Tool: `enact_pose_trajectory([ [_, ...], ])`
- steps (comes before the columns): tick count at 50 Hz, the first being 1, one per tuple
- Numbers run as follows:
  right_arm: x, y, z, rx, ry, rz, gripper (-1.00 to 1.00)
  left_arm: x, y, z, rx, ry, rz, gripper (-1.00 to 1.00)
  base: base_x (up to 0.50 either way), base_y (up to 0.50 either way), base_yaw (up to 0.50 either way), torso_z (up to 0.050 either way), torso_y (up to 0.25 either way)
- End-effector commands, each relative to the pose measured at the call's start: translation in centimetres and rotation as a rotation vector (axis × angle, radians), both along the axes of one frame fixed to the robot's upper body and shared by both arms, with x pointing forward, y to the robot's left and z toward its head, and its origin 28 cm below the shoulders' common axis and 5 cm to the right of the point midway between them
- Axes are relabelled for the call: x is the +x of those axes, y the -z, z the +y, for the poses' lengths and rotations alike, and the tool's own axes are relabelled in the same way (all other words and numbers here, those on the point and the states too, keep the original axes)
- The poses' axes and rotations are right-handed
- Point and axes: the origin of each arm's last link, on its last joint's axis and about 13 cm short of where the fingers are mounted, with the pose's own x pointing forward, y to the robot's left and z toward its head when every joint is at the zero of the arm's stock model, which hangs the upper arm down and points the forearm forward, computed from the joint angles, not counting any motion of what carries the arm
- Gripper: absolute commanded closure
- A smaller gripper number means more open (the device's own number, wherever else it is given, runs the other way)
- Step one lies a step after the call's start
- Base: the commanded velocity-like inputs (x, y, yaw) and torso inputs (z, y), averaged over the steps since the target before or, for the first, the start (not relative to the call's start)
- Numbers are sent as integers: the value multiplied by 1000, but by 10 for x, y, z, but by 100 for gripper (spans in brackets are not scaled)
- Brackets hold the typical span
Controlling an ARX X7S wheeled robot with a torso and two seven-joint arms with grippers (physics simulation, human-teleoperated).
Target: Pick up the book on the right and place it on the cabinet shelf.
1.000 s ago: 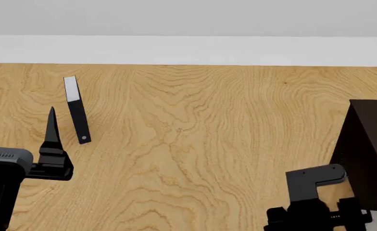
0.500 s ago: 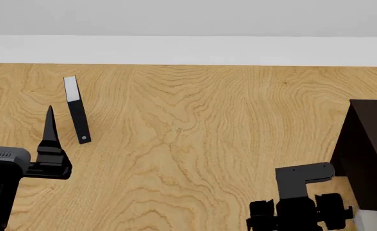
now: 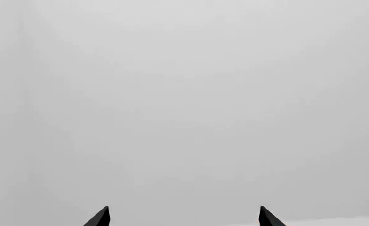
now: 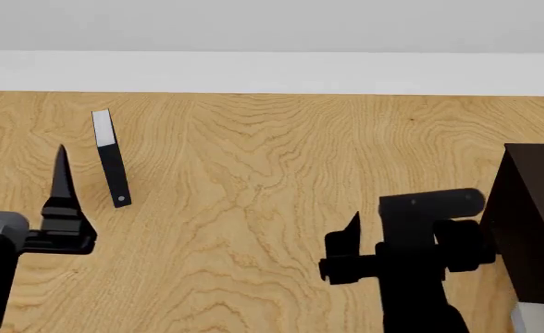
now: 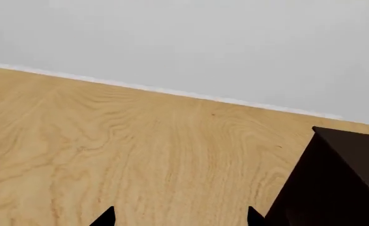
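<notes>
The dark brown cabinet [image 4: 534, 222] stands at the table's right edge; it also shows in the right wrist view [image 5: 341, 183]. A small light-grey patch [image 4: 540, 318] shows at the bottom right corner below the cabinet; I cannot tell whether it is the grey book. No other grey book is in view. My right gripper [image 4: 388, 218] is open and empty, raised over the table just left of the cabinet; its tips [image 5: 180, 219] stand wide apart. My left gripper [image 4: 20, 180] is open and empty at the far left; in the left wrist view [image 3: 184, 219] it faces a blank grey wall.
A thin black book with a white end [image 4: 111, 157] lies on the wooden table [image 4: 253, 180] at the back left, just right of my left gripper's finger [image 4: 64, 187]. A grey wall runs behind the table's far edge.
My right arm has risen and swung left, away from the cabinet's front; one of its fingers now shows. My left gripper has drifted slightly left.
</notes>
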Motion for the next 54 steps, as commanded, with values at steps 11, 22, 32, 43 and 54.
enact_pose_trajectory([
  [11, -40, -39, 10, 26, -46, -193, -100, -11, -19, 0, -103, -5, -124, -100, 0, 0, 0, 0, 0],
  [22, -56, -59, 11, 81, -64, -329, -100, -21, -31, 0, -156, 7, -189, -100, 0, 0, 0, 0, 0],
  [32, -67, -71, 13, 114, -91, -413, -100, -25, -38, 2, -203, 24, -239, -100, 0, 0, 0, 0, 0],
  [43, -77, -81, 15, 147, -124, -474, -100, -28, -41, 3, -231, 38, -273, -100, 0, 0, 0, 0, 0],
  [54, -86, -89, 18, 159, -157, -523, -100, -34, -46, 4, -252, 47, -305, -100, 0, 0, 0, 0, 0],
])
